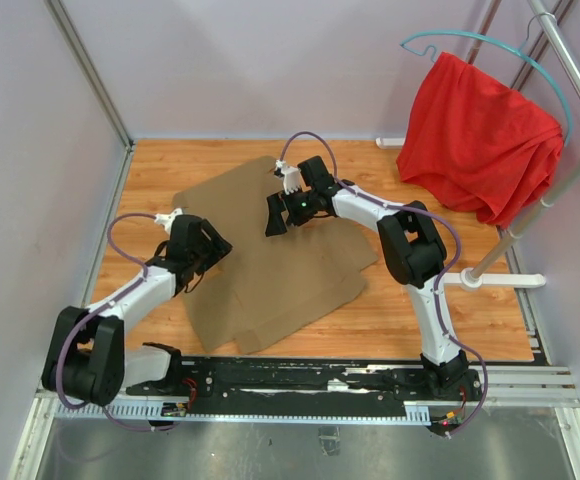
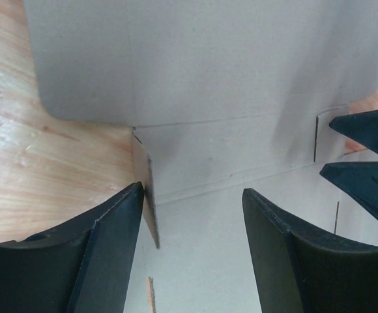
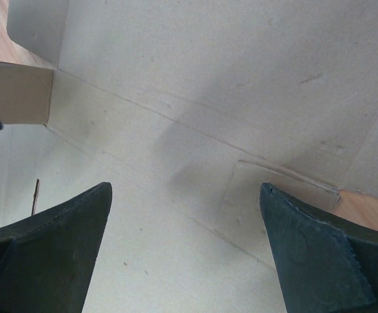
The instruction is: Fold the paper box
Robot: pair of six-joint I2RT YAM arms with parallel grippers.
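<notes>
Above one unfolded paper box [image 1: 270,275], two claws [image 2: 192,192] [image 3: 186,189] stand spread, holding nothing.

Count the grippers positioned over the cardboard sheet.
2. The left gripper is over the left part of the paper box, and the right gripper is over its far middle. Both are open and holding nothing. No others appear hidden.

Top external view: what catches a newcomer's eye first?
The bright red cloth draped on a teal hanger at the far right stands out most. At centre lies the flat brown cardboard box sheet, not yet folded. The left gripper and right gripper are both open just above it.
</notes>
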